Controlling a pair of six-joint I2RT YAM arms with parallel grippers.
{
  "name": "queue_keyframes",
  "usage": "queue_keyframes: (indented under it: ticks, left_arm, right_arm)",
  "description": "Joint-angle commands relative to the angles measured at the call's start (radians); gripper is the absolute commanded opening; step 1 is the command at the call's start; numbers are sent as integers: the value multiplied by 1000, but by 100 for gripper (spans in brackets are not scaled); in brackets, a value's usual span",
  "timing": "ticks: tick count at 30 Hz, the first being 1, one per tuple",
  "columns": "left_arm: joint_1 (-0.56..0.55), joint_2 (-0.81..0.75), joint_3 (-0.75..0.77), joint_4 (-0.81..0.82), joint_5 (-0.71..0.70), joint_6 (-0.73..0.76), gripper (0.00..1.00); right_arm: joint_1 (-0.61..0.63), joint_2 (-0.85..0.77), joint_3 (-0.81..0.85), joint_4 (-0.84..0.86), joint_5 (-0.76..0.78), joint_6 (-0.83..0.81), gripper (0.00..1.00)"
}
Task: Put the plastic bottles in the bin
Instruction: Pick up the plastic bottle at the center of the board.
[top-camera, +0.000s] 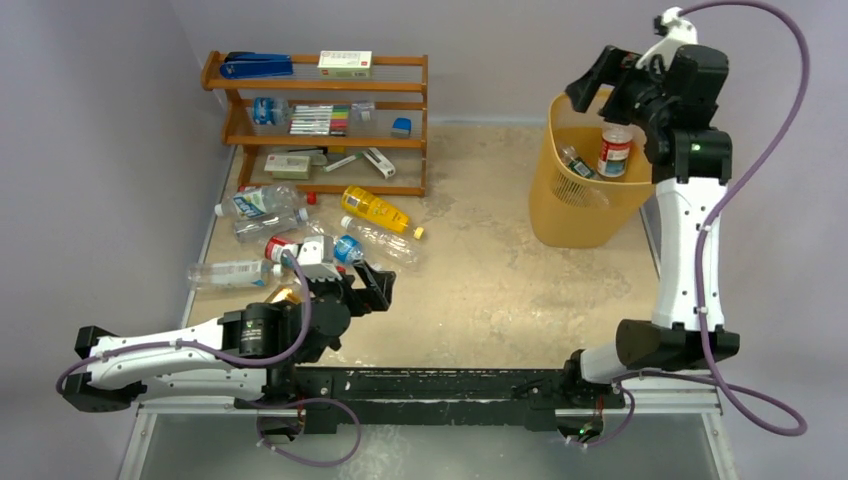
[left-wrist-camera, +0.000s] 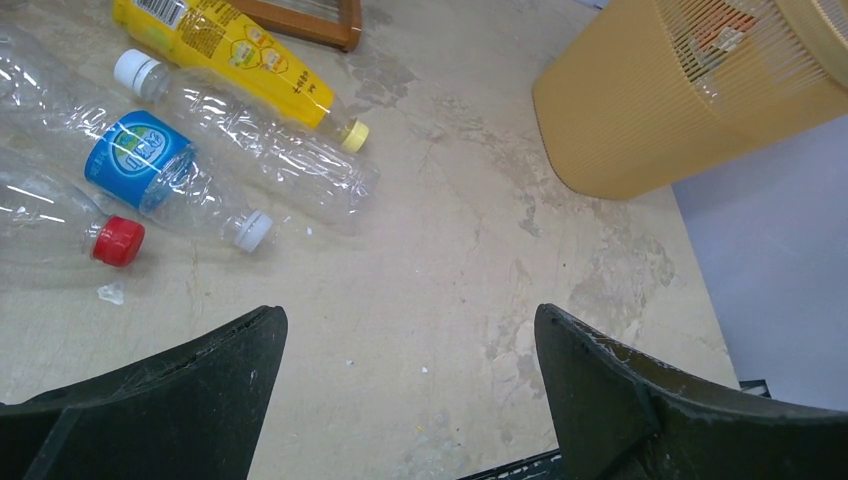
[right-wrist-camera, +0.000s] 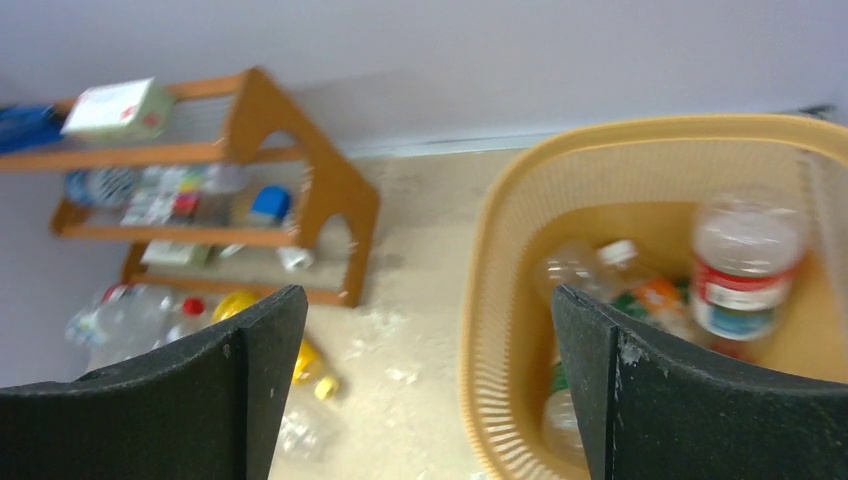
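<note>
The yellow-orange bin (top-camera: 560, 205) stands at the far right. My right gripper (top-camera: 603, 98) is open and empty above its rim. Inside the bin a red-labelled bottle (top-camera: 614, 150) is upright beside a green-labelled one (top-camera: 577, 162). The right wrist view shows the bin (right-wrist-camera: 500, 250) and the blurred red-labelled bottle (right-wrist-camera: 745, 265). My left gripper (top-camera: 368, 287) is open and empty, well above the table, just right of the loose bottles. Those include a yellow bottle (top-camera: 375, 211), a blue-labelled one (top-camera: 345, 248) and clear ones (top-camera: 232, 272). The left wrist view shows the yellow bottle (left-wrist-camera: 225, 40), blue-labelled bottle (left-wrist-camera: 140, 160) and bin (left-wrist-camera: 650, 120).
A brown wooden shelf rack (top-camera: 320, 125) with pens and small boxes stands at the back left, behind the bottle pile; it also shows in the right wrist view (right-wrist-camera: 290, 180). Purple walls close in the left and back sides. The table edge runs just right of the bin.
</note>
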Motion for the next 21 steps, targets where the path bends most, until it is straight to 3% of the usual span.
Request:
queue_keyframes:
  ticks: [1, 5, 16, 21]
  left_arm:
    - [-7, 2, 26, -13, -35, -18, 95]
    - [-8, -13, 39, -68, -65, -56, 95]
    - [-7, -94, 56, -273, -151, -217, 95]
    - [-7, -124, 78, -403, -203, -308, 95]
  right_arm:
    - [130, -50, -46, 44, -73, -51, 96]
    - [224, -80, -146, 117, -129, -31, 100]
    - [580, -6, -435, 339, -55, 12, 100]
    - [692, 49, -555, 466, -53, 15, 94]
